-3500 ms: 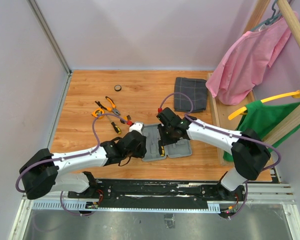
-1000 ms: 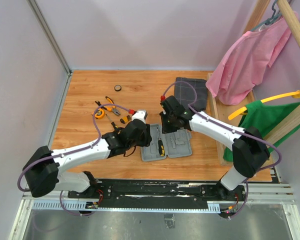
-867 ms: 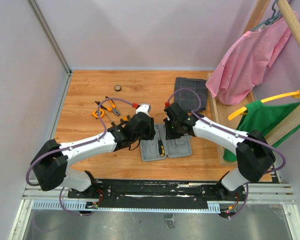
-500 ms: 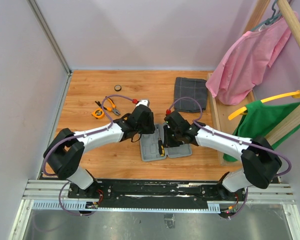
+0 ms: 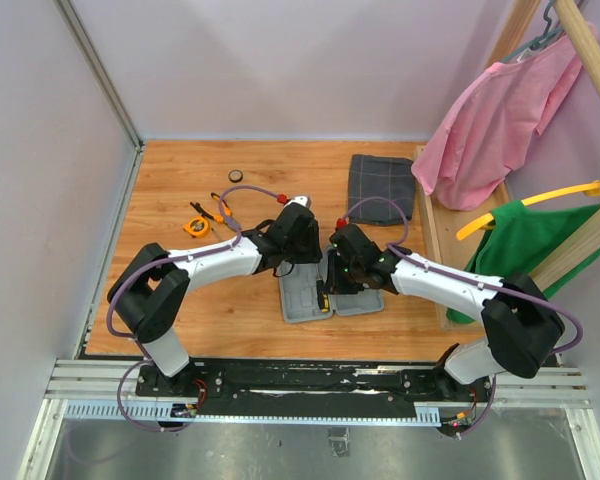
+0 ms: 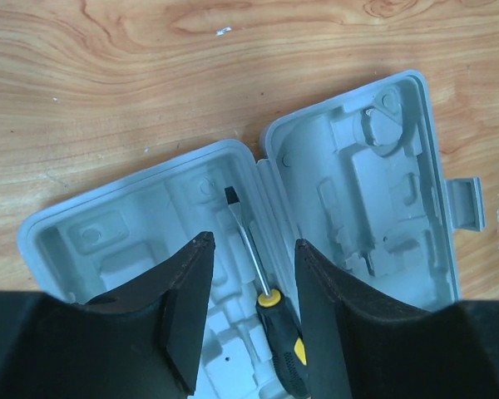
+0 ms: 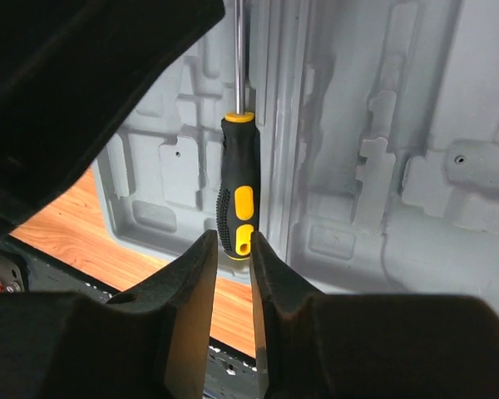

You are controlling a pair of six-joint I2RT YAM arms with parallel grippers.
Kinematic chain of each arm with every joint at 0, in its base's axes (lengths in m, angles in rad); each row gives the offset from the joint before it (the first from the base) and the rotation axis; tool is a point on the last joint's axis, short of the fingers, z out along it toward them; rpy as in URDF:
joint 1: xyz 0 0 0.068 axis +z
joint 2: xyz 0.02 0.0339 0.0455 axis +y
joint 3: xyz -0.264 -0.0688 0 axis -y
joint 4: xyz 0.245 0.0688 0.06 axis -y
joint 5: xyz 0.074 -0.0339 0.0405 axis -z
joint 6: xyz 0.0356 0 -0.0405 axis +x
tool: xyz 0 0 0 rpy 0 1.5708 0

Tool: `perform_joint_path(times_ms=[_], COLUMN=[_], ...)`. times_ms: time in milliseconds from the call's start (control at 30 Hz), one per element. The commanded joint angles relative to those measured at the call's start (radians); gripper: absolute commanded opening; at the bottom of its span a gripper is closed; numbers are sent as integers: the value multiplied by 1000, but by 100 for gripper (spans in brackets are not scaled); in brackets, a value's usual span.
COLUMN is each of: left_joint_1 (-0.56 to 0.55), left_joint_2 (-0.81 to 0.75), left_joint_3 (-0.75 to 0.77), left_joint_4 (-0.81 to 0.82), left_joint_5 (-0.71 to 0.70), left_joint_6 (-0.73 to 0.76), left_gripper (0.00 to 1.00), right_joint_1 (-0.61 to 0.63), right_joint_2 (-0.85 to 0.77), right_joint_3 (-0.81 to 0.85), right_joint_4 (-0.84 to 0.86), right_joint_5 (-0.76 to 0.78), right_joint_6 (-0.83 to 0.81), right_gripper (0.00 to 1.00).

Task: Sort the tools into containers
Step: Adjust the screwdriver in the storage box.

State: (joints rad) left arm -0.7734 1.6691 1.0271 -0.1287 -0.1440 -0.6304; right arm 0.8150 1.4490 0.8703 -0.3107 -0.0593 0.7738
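Grey plastic hinged tool case [image 6: 374, 199]: lies open and flat on the wooden table [image 5: 200, 300], towards its front edge, with both moulded halves facing up.
Black-and-yellow screwdriver [image 7: 237, 199]: rests in the case's left half, right beside the hinge, handle towards the near edge and blade pointing away.
Left claw [image 6: 252, 249]: hangs above the case with fingers apart and nothing between them; the screwdriver's shaft shows in the gap below.
Right claw [image 7: 231, 249]: low over the butt of the handle, fingers only a little apart on either side of it. I cannot tell whether they pinch it or stand clear.
Small round orange tape measure [image 5: 195, 228] and orange-handled pliers [image 5: 221, 206]: on the table, well left of the case.
Dark grey checked folded cloth [image 5: 380, 187]: far right of the table, apart from the case.
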Motion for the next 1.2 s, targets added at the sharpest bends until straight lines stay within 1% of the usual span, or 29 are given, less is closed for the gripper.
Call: perform_joint_path(times_ms=[0, 833, 967, 1167], left_joint_1=[5, 6, 6, 6], left_joint_2=[32, 74, 83, 93], left_joint_3=[36, 44, 44, 43], left_joint_4=[-2, 11, 13, 12], left_joint_5=[13, 35, 37, 32], left_joint_6=[-13, -15, -14, -14], left_gripper=[48, 47, 44, 38], right_joint_1=[39, 53, 56, 60], right_joint_2=[-9, 67, 89, 115], right_joint_3=[-13, -12, -15, -11], right_joint_4=[21, 11, 14, -20], right_joint_5=[18, 4, 6, 31], right_joint_6=[33, 36, 38, 38], right_gripper=[24, 25, 25, 23])
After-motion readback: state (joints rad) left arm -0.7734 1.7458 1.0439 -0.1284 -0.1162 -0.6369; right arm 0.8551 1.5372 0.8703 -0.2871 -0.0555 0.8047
